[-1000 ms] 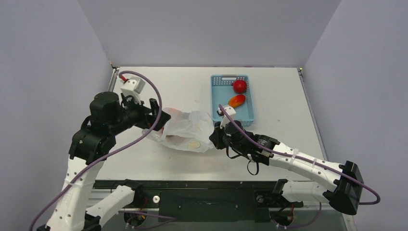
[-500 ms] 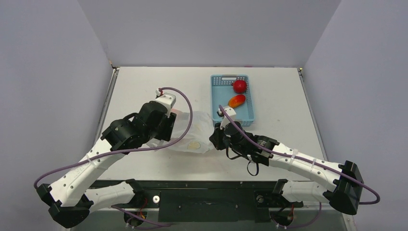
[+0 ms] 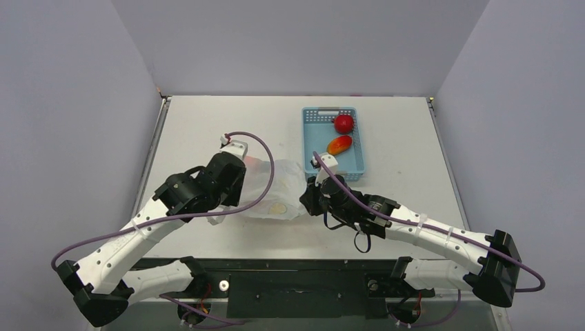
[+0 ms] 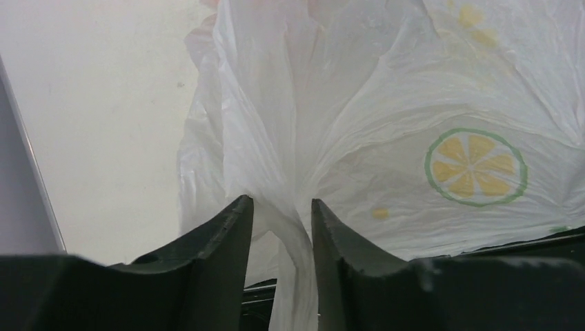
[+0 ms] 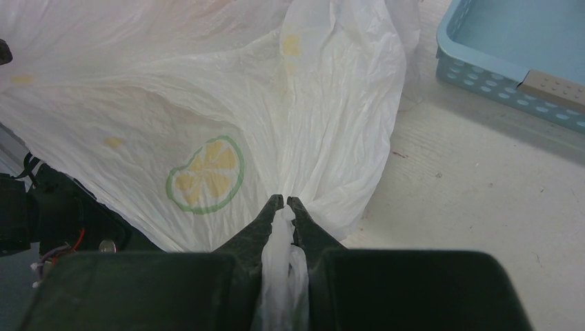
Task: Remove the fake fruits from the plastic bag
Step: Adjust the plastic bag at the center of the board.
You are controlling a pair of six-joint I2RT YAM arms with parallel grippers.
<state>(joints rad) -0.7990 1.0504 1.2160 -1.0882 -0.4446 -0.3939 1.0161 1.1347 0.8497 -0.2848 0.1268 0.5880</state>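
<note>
The plastic bag (image 3: pixel 276 189), thin white with citrus-slice prints, lies crumpled mid-table between both arms. My left gripper (image 4: pixel 281 203) is at the bag's left end; its jaws stand narrowly apart with a gathered fold of the plastic bag (image 4: pixel 386 103) between the tips, not yet pinched, creases fanning out from there. My right gripper (image 5: pixel 285 200) is shut tight on a twisted strand at the right end of the plastic bag (image 5: pixel 207 89). The fake fruits are hidden inside; only a faint reddish tint (image 3: pixel 252 163) shows through near the bag's top left.
A light blue basket (image 3: pixel 310 148) stands just behind the right gripper, holding a round red apple (image 3: pixel 343 123) and an elongated red-orange mango (image 3: pixel 339 145). A corner of the basket (image 5: pixel 483 76) shows in the right wrist view. The table's left edge lies near the left arm.
My left arm swung down from raised beside the bag onto its left end, and its jaws are closing from wide open around a fold. The right gripper kept still, holding its end.
</note>
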